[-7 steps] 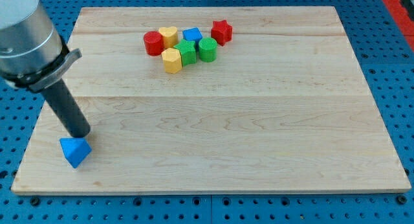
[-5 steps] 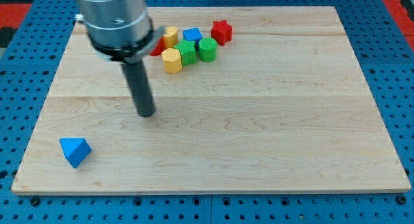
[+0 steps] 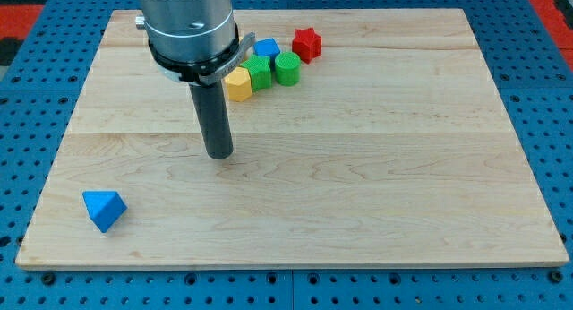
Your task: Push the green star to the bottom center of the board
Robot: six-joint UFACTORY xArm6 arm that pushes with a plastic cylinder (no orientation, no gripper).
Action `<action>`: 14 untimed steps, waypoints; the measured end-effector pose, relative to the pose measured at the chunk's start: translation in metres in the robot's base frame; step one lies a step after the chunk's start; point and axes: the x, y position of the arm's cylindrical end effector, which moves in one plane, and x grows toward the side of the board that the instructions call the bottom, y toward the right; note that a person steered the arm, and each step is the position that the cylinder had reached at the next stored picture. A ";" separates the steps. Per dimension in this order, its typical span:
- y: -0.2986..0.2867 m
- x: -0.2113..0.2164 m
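Camera view: showing one wooden board (image 3: 358, 193) lying on a blue pegboard table (image 3: 27, 95), with the arm's grey housing (image 3: 190, 28) reaching in from the view's top.
Rod end: "my tip" (image 3: 219, 155) is resting on bare wood left of the board's centre, touching no block; the arm is carrying no claw, only this rod, so it is holding nothing.
Green star (image 3: 258, 74): sitting near the view's top in a tight cluster, apparently touching the yellow block (image 3: 238, 83) on its left and the green round block (image 3: 287, 68) on its right, though the ridged shape is small and is probably, not certainly, a star.
Neighbours: the blue block (image 3: 266, 48) is sitting just behind the star, and the red star (image 3: 307, 44) is standing a little apart to the view's right.
Stray piece: the blue triangle block (image 3: 104, 209) is lying alone near the bottom left corner, well apart from everything.
Why placed so: the tip is standing below the cluster, so it is likely needing to come round above the star before pushing it down.
Task state: not yet begun, judging by the star's far position.
Surface: pale planks are offering a flat, open path to the bottom centre.
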 end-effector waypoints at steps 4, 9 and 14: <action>-0.047 -0.048; 0.005 -0.214; 0.048 -0.165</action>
